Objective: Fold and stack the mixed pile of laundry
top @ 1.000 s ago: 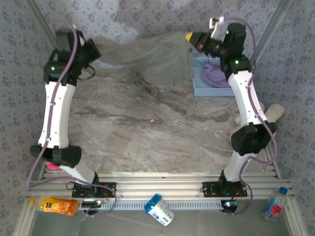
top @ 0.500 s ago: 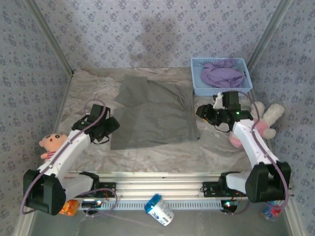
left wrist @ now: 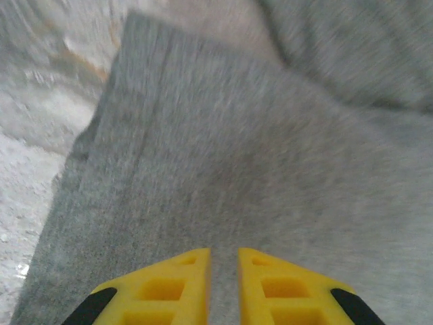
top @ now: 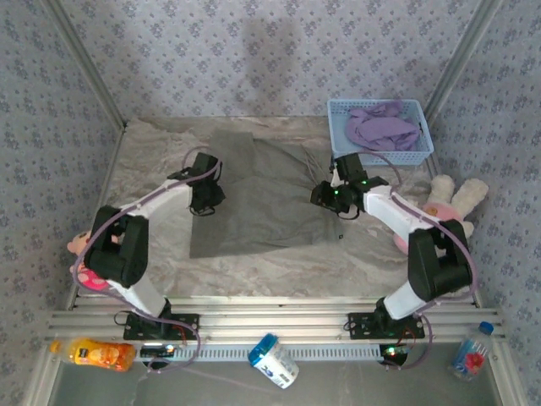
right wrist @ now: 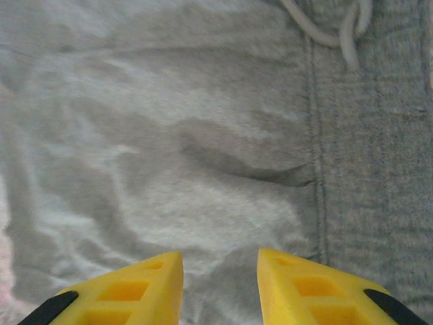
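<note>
The gray garment lies spread flat in the middle of the table. My left gripper is low over its left edge. In the left wrist view that gripper has its yellow fingers almost together, with gray cloth showing in the narrow slit; a pinch is not visible. My right gripper is at the garment's right edge. In the right wrist view it stands open over wrinkled gray cloth, near a seam and a drawstring. The lavender T-shirt lies bunched in the basket.
The light blue basket stands at the back right. One plush toy lies right of the right arm and another at the left edge. A crinkled sheet covers the table. Bottles lie below the front rail.
A second ago both grippers held the gray garment up at the back. It was then let go and lies flat. Both arms have since moved inward to its left and right edges.
</note>
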Motion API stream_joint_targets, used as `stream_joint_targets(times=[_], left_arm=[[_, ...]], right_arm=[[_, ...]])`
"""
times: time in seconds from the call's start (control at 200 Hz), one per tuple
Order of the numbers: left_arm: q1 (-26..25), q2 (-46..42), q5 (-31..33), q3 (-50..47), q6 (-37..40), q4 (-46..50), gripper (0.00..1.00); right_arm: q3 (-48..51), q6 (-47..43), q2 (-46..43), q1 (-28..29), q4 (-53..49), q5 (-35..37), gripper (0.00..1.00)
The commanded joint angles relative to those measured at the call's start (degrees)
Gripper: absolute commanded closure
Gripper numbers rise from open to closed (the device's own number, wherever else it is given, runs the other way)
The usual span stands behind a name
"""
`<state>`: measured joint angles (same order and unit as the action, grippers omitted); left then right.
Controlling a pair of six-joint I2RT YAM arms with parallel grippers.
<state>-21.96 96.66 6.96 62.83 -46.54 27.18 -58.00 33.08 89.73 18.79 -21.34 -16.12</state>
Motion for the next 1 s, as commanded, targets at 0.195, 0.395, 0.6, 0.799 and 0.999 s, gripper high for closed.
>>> stream_joint_targets(times=[0.195, 0.395, 0.6, 0.799, 0.999], left_arm=[[-0.41, -0.88, 2.2, -11.42, -2.85, 5.87, 0.83], [-2.79, -6.6, -0.18, -18.67, -6.02, 10.02, 0.83], [-2.65, -14.82, 2.63, -11.32, -4.2, 16.06, 0.79], [4.35, -3.85, 3.53, 9.79, 4.39, 14.31, 0.48], [8.34, 14.64, 2.5, 31.77, 10.82, 13.5, 0.35]], right_arm=[[7.08, 1.12, 3.2, -0.77, -1.49, 3.89, 0.63], [14.0, 0.63, -4.43, -0.51, -6.34, 4.78, 0.63], [9.96, 0.1, -11.68, -0.67, -9.57, 1.08, 0.62], [-7.53, -3.84, -2.53, -2.28, -10.08, 3.83, 0.59], [-24.89, -4.7, 11.77, -2.66, -8.28, 8.11, 0.5]])
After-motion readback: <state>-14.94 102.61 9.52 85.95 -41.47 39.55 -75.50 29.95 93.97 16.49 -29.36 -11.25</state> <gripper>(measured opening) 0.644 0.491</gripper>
